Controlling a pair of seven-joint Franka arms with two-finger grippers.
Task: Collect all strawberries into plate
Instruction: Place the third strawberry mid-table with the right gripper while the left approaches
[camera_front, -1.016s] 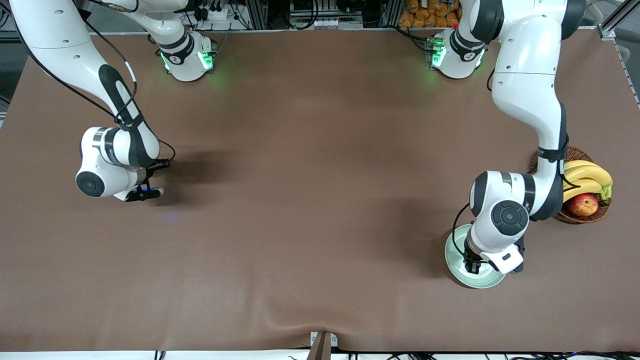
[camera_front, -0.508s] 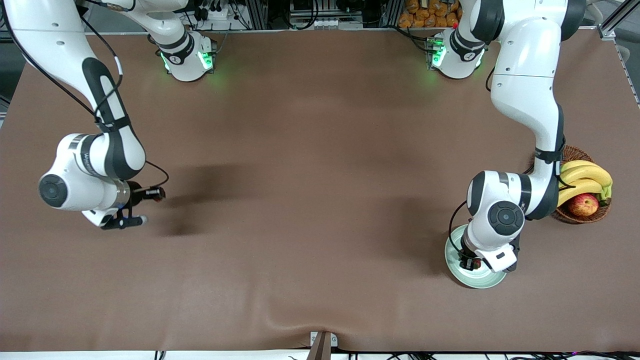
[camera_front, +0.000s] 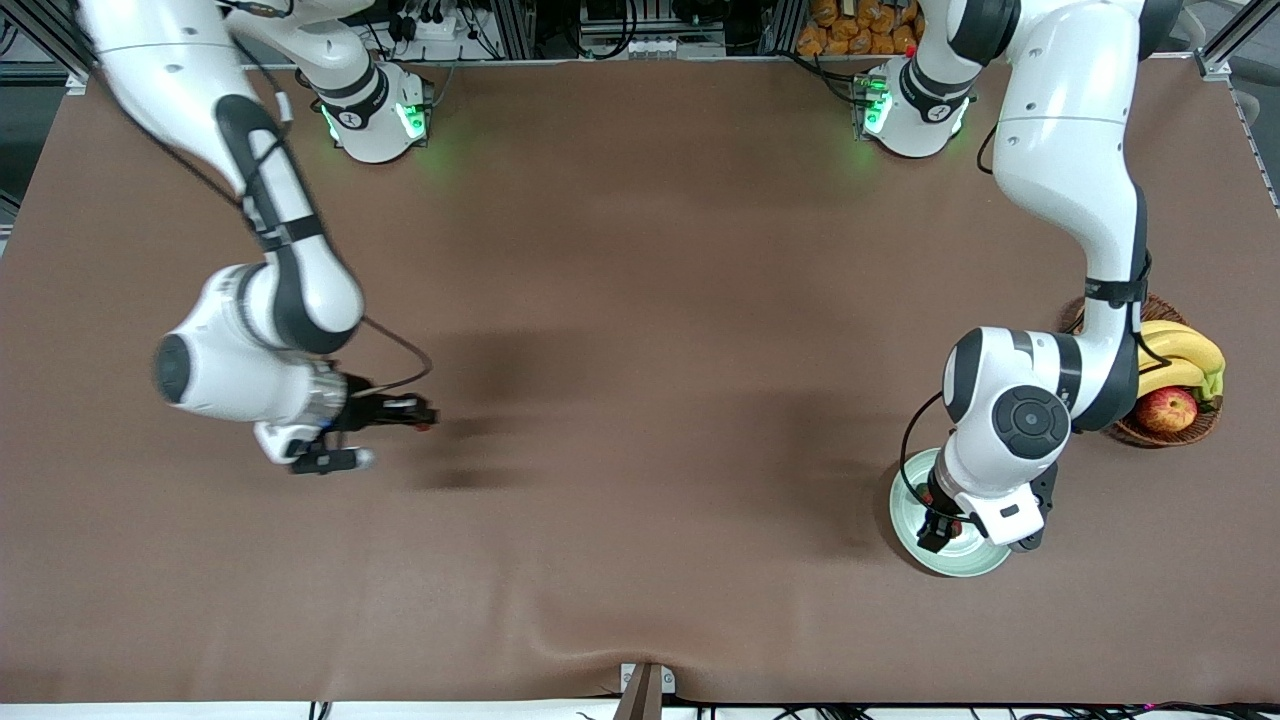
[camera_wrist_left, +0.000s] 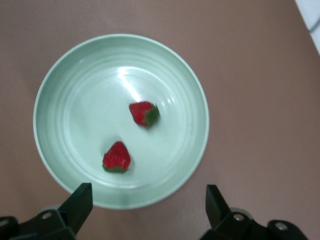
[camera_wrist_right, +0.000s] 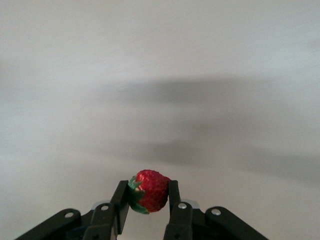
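Carrying a small red strawberry (camera_wrist_right: 148, 190) pinched, right gripper (camera_front: 405, 413) over bare table | left gripper (camera_wrist_left: 147, 212) wide above pale mint-green plate (camera_wrist_left: 52, 85), two berries inside | soft fruit, grip sides lightly

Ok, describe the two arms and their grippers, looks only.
Both arms are glossy white with dark grey joint bands, round dark caps, loose black cables, and green-lit bases. The left gripper and right gripper have black angular fingers on black bodies with silver screws.
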